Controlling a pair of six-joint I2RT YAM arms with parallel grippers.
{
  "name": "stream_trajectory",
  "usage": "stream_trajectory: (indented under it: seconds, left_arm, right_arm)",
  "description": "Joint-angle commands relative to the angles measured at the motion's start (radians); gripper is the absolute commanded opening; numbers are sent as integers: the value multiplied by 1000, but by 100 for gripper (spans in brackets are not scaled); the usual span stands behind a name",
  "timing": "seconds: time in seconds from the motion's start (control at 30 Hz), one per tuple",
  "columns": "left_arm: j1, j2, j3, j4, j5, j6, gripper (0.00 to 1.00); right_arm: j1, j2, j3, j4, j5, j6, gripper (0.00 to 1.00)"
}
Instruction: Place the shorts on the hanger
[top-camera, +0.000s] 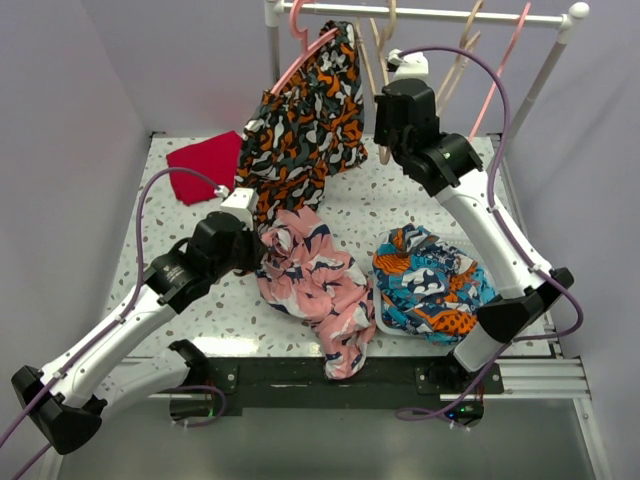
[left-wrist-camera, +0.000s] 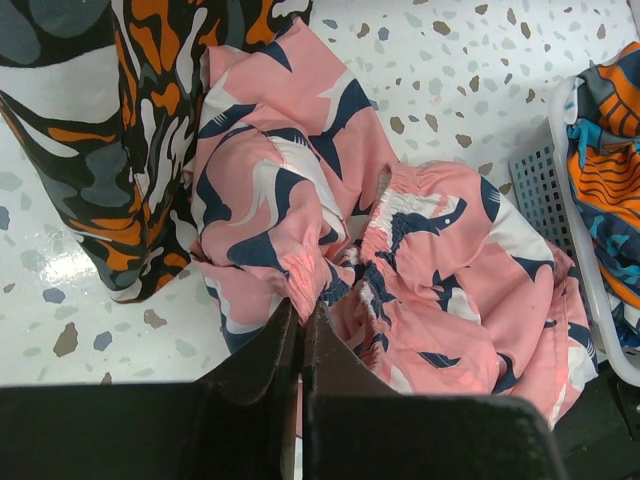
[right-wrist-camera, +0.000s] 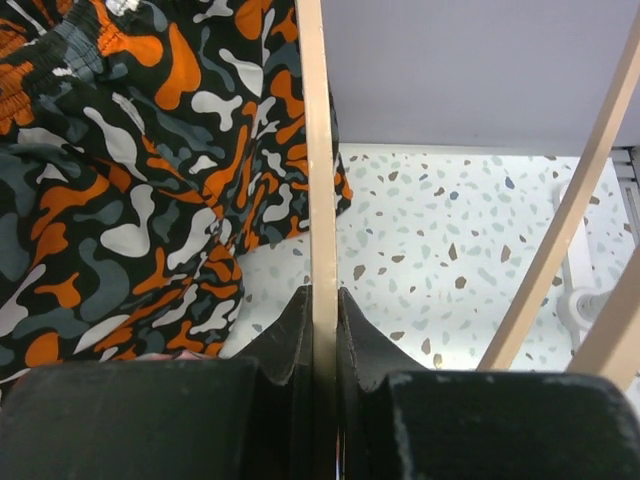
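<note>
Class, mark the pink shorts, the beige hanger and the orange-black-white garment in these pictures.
pink shorts (left-wrist-camera: 420, 250), left wrist view, middle of the crumpled fabric.
beige hanger (right-wrist-camera: 316, 150), right wrist view, midway along its straight bar.
orange-black-white garment (top-camera: 305, 120), top view, middle of the hanging cloth.

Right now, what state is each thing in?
shorts, crumpled on the table.
hanger, bare.
left tool, shut on the shorts.
right tool, shut on the hanger.
orange-black garment, hung on a pink hanger.
blue-orange cloth, bunched in the basket.
red cloth, flat on the table.
</note>
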Motion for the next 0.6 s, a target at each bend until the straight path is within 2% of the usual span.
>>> stream_trajectory:
  seconds: [0.0, 0.33, 0.57]
  left_arm:
    - [8, -22, 12, 31, 0, 14, 0]
    - [6, -23, 1, 38, -3, 17, 0]
    - [8, -11, -27, 53, -31, -3, 0]
  right_arm:
    - [-5, -104, -43, 150, -7, -75, 0]
    - [-2, -180, -90, 108, -43, -22, 0]
    - [-2, -280, -181, 3, -167, 63, 0]
